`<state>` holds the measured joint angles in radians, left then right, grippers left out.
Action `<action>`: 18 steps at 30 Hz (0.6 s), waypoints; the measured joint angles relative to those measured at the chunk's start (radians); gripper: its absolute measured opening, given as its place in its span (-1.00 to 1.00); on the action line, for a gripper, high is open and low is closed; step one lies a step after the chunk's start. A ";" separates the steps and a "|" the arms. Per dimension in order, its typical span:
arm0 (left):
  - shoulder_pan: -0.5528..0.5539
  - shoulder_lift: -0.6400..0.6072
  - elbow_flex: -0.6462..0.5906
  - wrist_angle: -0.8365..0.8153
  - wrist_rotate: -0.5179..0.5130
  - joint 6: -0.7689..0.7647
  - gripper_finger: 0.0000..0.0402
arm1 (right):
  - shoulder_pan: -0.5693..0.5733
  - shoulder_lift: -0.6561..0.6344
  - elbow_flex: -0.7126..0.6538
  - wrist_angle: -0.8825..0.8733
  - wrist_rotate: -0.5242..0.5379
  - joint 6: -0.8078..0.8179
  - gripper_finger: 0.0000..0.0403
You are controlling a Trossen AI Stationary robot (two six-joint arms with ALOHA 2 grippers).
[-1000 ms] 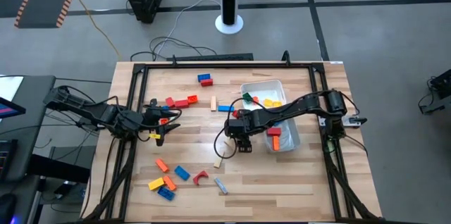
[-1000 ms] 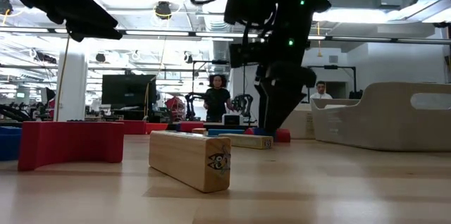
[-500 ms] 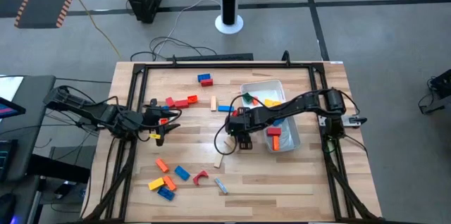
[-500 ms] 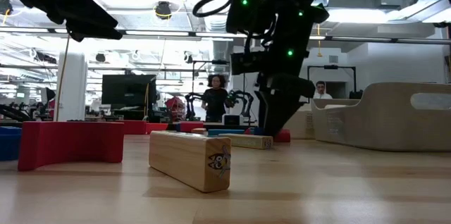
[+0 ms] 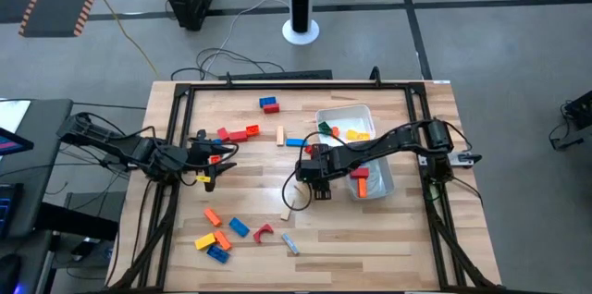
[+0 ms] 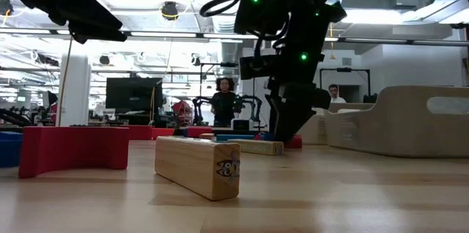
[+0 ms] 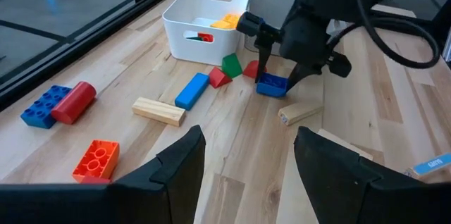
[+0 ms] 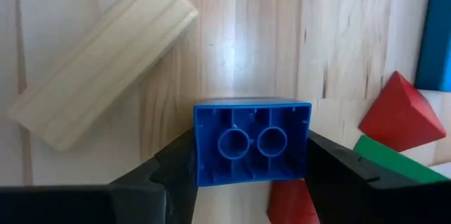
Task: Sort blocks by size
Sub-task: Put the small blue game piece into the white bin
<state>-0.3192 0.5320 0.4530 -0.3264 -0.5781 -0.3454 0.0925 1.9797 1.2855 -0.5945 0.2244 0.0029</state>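
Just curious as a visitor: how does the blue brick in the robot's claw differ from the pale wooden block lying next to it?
The blue brick is squarish plastic with a hollow, tubed underside; the tan block is a longer, solid wooden bar. The brick is pinched in the right gripper; the block lies free on the table, at a slant. Both are straight-edged toy blocks.

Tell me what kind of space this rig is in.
Probably an open robotics lab or workshop. The low view shows a large room with ceiling strip lights, monitors and people standing at benches. The high view shows a framed wooden table on bare concrete with loose cables.
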 joint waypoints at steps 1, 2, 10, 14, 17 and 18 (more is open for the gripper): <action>0.000 0.000 0.000 0.000 0.000 0.000 0.04 | 0.007 0.000 0.001 -0.004 0.014 0.000 0.17; 0.000 0.000 0.000 0.000 0.000 0.000 0.04 | 0.014 0.000 0.002 -0.008 0.026 0.000 0.17; 0.000 0.000 0.000 0.000 0.000 -0.005 0.04 | 0.020 -0.056 0.001 -0.049 0.038 0.004 0.17; 0.000 0.000 0.000 0.000 0.000 -0.006 0.04 | 0.016 -0.123 0.001 -0.073 0.043 0.020 0.17; 0.000 0.000 0.000 -0.001 0.000 -0.006 0.04 | 0.016 -0.184 0.001 -0.100 0.091 0.023 0.17; 0.000 0.000 0.000 -0.004 0.000 -0.007 0.04 | 0.015 -0.204 0.001 -0.109 0.109 0.023 0.17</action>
<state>-0.3191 0.5320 0.4530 -0.3305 -0.5781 -0.3526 0.1073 1.7759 1.2869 -0.7038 0.3337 0.0257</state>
